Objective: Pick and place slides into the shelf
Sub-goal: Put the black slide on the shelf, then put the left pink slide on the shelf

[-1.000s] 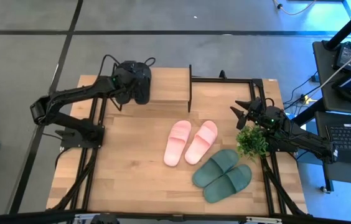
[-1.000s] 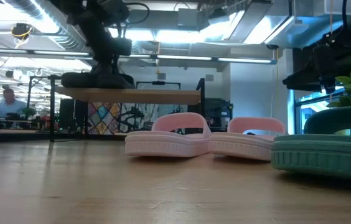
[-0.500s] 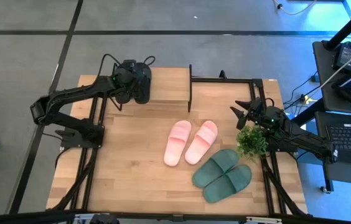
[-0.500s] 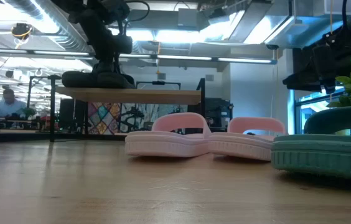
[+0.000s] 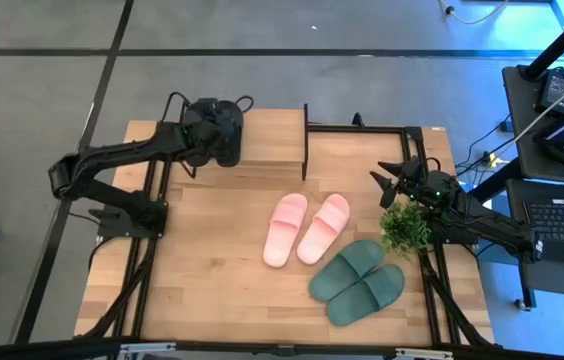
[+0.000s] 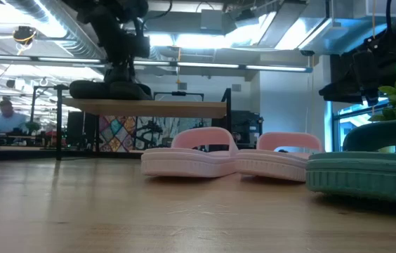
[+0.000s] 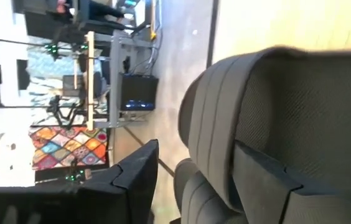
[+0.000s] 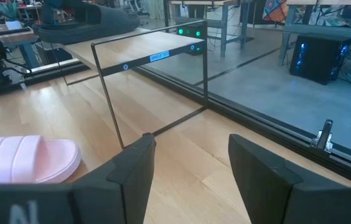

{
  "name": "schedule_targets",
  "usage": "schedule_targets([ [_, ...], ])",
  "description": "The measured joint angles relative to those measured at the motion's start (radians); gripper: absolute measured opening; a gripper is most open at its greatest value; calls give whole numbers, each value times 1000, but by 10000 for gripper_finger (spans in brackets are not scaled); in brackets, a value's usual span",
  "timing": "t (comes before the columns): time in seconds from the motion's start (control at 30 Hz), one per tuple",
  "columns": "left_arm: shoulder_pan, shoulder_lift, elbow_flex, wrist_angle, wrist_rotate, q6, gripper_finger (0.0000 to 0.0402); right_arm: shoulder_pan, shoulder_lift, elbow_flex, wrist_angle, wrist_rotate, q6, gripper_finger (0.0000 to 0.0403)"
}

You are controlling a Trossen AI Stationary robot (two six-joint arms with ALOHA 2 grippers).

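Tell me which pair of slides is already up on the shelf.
The black pair: it sits on the shelf's wood top at its left end, under the left tool. The pink pair and green pair lie on the table.

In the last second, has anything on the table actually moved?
Barely. The left gripper rose slightly above the black slides on the shelf. The pink slides, green slides and right gripper stayed put.
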Motion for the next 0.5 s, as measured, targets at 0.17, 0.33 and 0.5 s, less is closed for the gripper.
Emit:
schedule_targets([
  [0.17, -51, -45, 0, 5, -31, -73, 190, 0, 0, 0, -1, 0, -2, 206],
  [0.33, -126, -107, 42, 9, -14, -238, 190, 0, 0, 0, -3, 0, -3, 206],
  [0.5, -217, -154, 106, 9, 202, -473, 190, 0, 0, 0, -6, 0, -3, 206],
])
